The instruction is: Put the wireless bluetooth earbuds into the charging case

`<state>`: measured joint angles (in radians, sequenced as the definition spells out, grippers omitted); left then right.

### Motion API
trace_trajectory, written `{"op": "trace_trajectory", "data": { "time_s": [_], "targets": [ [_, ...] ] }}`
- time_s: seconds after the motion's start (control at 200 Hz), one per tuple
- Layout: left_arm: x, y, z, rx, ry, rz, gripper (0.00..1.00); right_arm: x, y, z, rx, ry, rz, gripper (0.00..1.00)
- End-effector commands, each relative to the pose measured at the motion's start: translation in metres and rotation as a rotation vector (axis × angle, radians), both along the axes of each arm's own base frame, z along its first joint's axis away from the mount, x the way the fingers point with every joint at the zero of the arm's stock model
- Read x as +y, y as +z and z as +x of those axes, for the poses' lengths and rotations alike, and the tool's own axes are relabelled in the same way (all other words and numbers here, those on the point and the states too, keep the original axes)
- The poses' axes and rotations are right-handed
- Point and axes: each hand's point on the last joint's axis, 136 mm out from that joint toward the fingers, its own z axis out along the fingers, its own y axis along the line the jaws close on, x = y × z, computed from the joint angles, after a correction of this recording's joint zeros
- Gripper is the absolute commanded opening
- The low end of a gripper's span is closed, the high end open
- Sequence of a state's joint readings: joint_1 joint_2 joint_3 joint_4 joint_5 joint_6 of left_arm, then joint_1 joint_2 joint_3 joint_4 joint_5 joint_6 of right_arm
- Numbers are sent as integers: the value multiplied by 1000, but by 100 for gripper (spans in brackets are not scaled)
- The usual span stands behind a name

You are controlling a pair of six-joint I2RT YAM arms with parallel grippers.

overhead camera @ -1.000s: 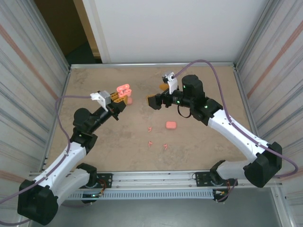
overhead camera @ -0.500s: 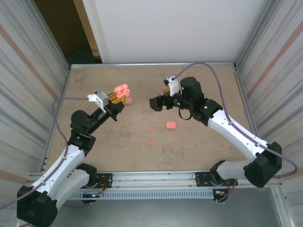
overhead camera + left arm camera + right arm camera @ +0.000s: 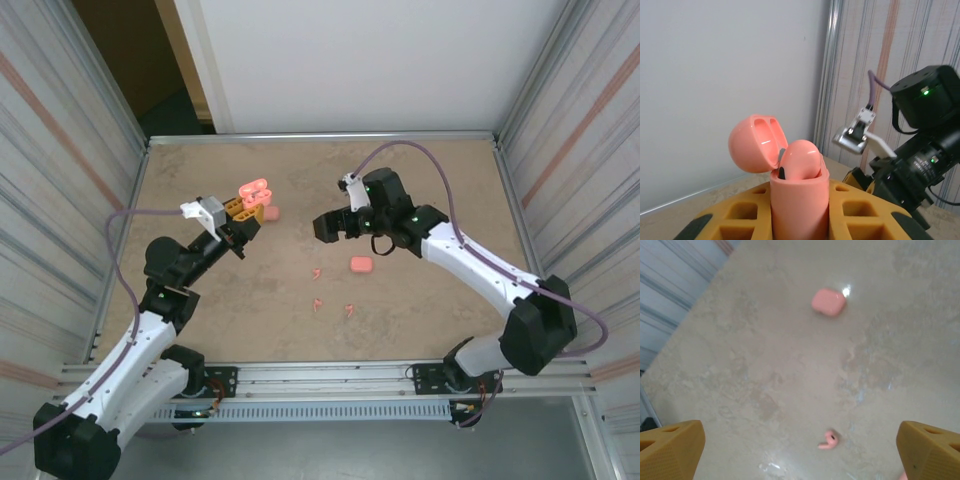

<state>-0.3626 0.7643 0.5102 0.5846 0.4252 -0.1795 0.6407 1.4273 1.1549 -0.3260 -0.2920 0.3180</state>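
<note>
My left gripper (image 3: 243, 213) is shut on an open pink charging case (image 3: 255, 190), held upright above the table. Seen from the left wrist, the case (image 3: 800, 200) stands between the yellow fingers (image 3: 730, 220), its lid (image 3: 755, 142) tipped back and one earbud (image 3: 800, 160) sitting in it. My right gripper (image 3: 325, 225) hangs open over the table's middle, its yellow fingertips (image 3: 670, 450) wide apart with nothing between them. Below it lies a loose earbud (image 3: 829, 440). Three earbuds (image 3: 316, 271) (image 3: 317, 303) (image 3: 349, 309) lie on the table.
A closed pink case (image 3: 361, 264) lies right of the loose earbuds, and another pink case (image 3: 270, 212) sits by the left gripper. The right wrist view has a closed case (image 3: 828, 302) on the marbled tabletop (image 3: 765, 365). Striped walls (image 3: 70, 200) and a white panel fence the table.
The right arm's wrist has turned and its gripper has dropped well down toward the table. The left arm has drawn back a little, still holding the open case.
</note>
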Motion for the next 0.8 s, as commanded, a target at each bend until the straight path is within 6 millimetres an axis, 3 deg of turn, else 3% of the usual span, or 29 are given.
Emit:
{"op": "trace_trajectory", "data": {
  "time_s": [0.0, 0.276, 0.536, 0.797],
  "targets": [
    [1, 18, -7, -62, -1, 1, 0, 2, -14, -6, 124, -4, -10, 93],
    [0, 20, -7, -70, -2, 10, 0, 4, -72, -12, 277, -18, -122, 90],
    [1, 19, -7, -72, 8, 24, 0, 15, -105, -13, 286, -3, -255, 79],
    [4, 18, -8, -73, 22, 34, 0, 27, -140, -17, 285, 37, -415, 76]
  ]
}}
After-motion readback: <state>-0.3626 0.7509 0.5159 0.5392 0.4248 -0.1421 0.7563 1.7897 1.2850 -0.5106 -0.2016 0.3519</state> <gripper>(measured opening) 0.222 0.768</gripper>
